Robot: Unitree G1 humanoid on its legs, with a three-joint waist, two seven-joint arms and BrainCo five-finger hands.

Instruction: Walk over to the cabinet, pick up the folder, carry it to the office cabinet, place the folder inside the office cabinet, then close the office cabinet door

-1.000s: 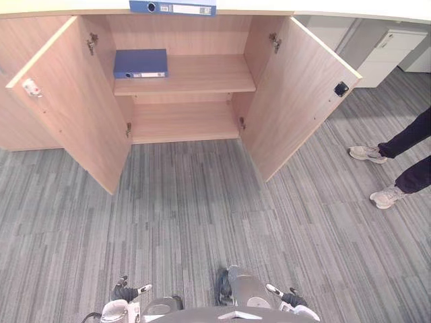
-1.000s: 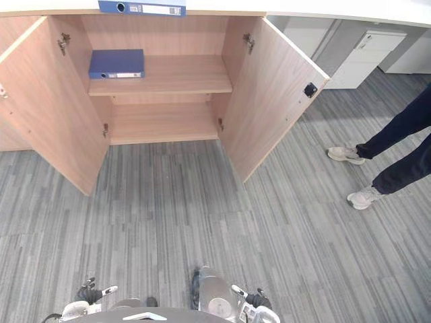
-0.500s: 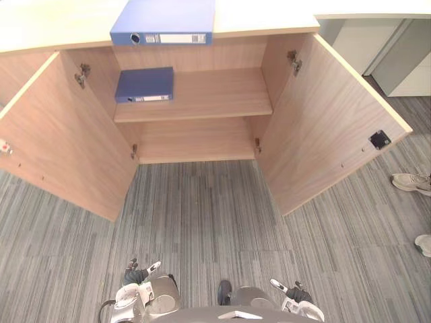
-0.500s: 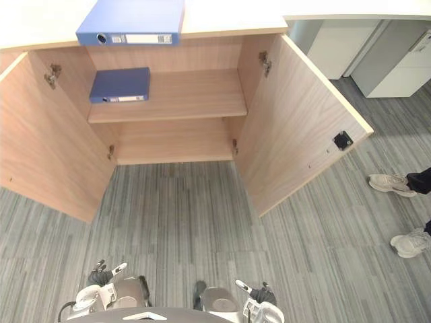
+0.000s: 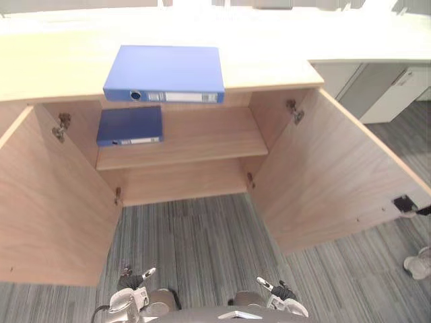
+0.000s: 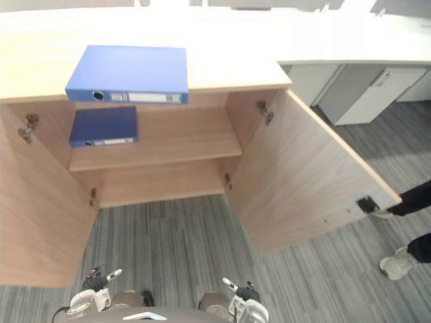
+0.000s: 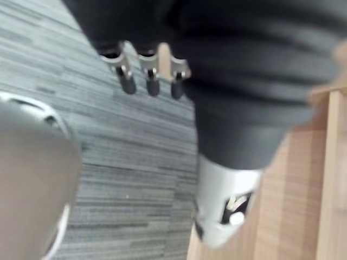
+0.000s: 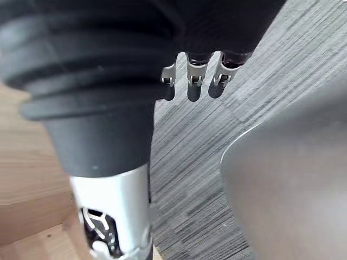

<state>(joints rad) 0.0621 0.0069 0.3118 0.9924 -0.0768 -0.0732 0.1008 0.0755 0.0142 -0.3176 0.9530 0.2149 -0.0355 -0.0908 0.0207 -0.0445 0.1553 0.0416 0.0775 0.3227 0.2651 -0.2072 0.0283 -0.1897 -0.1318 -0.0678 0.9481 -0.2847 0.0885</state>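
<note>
A blue folder [image 5: 165, 73] lies flat on the wooden cabinet top [image 5: 54, 67], its spine facing me. A second, darker blue folder [image 5: 130, 125] lies on the upper shelf inside the office cabinet, at its left end. Both cabinet doors stand wide open, the left door [image 5: 47, 202] and the right door [image 5: 337, 182]. My left hand [image 5: 132, 282] and right hand [image 5: 275, 291] hang low at my sides, well short of the cabinet. In the wrist views the left hand's fingers [image 7: 149, 76] and the right hand's fingers [image 8: 192, 81] are relaxed over the carpet and hold nothing.
Grey striped carpet [image 5: 202, 249] lies between me and the cabinet. The open doors flank the approach on both sides. A person's leg [image 6: 417, 202] and shoe [image 6: 397, 262] are at the right, past the right door. White drawer units [image 6: 363, 94] stand at the back right.
The camera has come closer to the cabinet and looks down on its top, so both folders appear larger. Both hands still hang low and empty.
</note>
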